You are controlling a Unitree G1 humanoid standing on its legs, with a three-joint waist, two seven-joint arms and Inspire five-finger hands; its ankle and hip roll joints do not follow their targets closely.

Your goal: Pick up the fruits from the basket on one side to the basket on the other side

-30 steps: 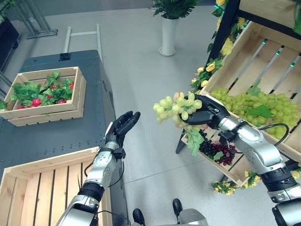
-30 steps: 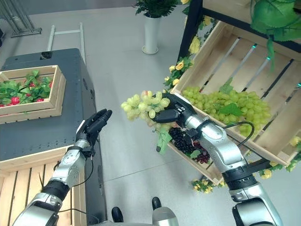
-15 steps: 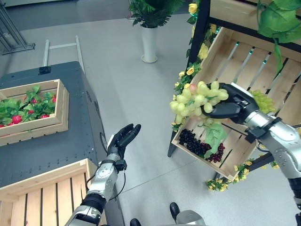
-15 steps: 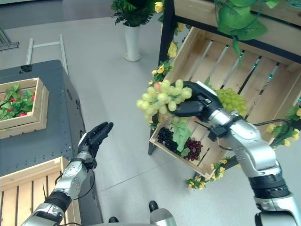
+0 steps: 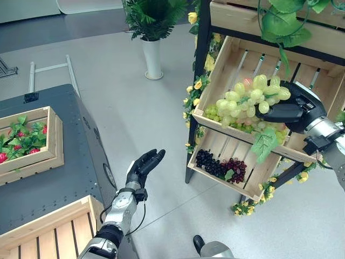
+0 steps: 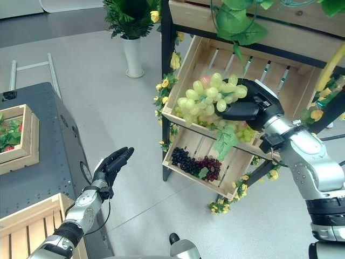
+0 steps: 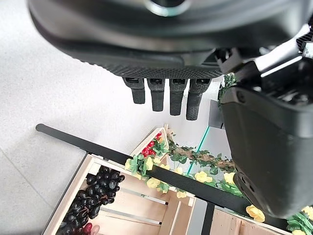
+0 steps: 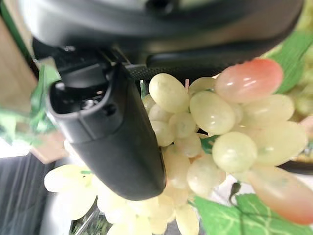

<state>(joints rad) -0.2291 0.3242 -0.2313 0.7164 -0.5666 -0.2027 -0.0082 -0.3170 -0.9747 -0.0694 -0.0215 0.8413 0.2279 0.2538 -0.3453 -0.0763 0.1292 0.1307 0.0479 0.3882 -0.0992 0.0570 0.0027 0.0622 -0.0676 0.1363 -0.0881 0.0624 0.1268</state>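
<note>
A bunch of green grapes with a leaf hangs in my right hand, which is shut on it in front of the upper slanted crate of the wooden stand. In the right wrist view the thumb presses against the green grapes. More green grapes lie in that crate behind the bunch. The lower crate holds dark grapes. My left hand is open with nothing in it, held over the floor beside the dark table. A slatted crate sits at the table's near corner.
A second crate with leaves and red fruit stands on the table at the left. A white vase with a plant stands on the floor behind. Yellow flowers trim the stand's black post. Bare floor lies between table and stand.
The whole picture has swung toward the stand. My right hand with the green grape bunch now shows up against the upper crate. The left hand stays open.
</note>
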